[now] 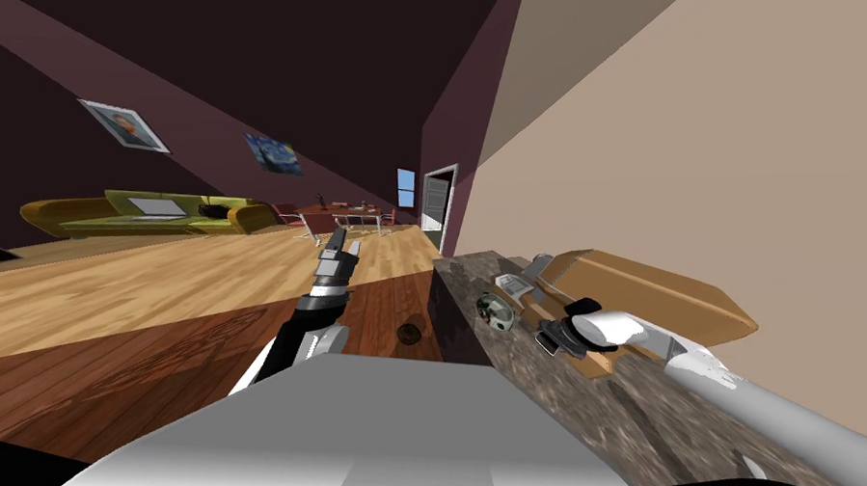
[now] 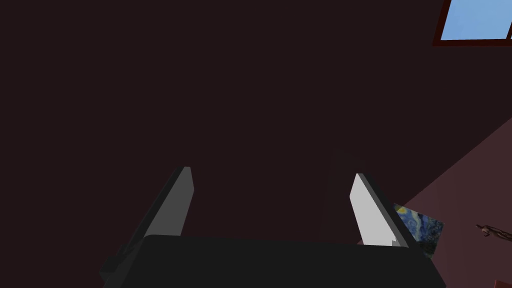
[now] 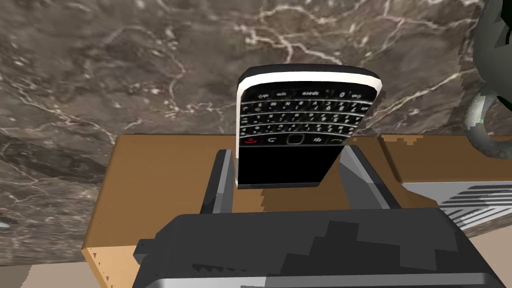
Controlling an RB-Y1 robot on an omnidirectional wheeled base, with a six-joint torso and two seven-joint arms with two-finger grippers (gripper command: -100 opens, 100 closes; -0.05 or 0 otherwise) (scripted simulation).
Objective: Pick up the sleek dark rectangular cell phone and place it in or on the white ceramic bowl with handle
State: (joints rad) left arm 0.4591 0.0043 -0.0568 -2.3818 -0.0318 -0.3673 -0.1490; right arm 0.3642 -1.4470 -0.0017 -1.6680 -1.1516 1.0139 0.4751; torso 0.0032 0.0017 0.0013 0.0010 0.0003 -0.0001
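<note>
- My right gripper (image 3: 288, 152) pinches the phone (image 3: 305, 115), one finger pressed against each long side.
- The phone's black face is turned toward the wrist camera. Its keypad is at the end farthest from the gripper body, and a white rim runs round that end.
- Under the phone is a flat brown cardboard flap (image 3: 160, 185), with the dark marbled counter (image 3: 125, 75) beyond it. I cannot tell whether the phone touches the flap or hangs just above it.
- In the head view the right gripper (image 1: 557, 340) sits right of centre, over the counter at the near end of a brown cardboard box (image 1: 669, 297).
- The bowl (image 1: 496, 311) is small, round and pale with dark mottling. It stands on the counter just left of the right gripper in that frame, apart from it.
- The bowl's curved grey handle (image 3: 477, 127) shows near the phone in the right wrist view, not touching it.
- My left gripper (image 1: 344, 246) is left of centre in the head view, over the wooden floor (image 1: 127, 298) and well apart from the counter.
- Its fingers (image 2: 172, 210) are spread wide with nothing between them.
</note>
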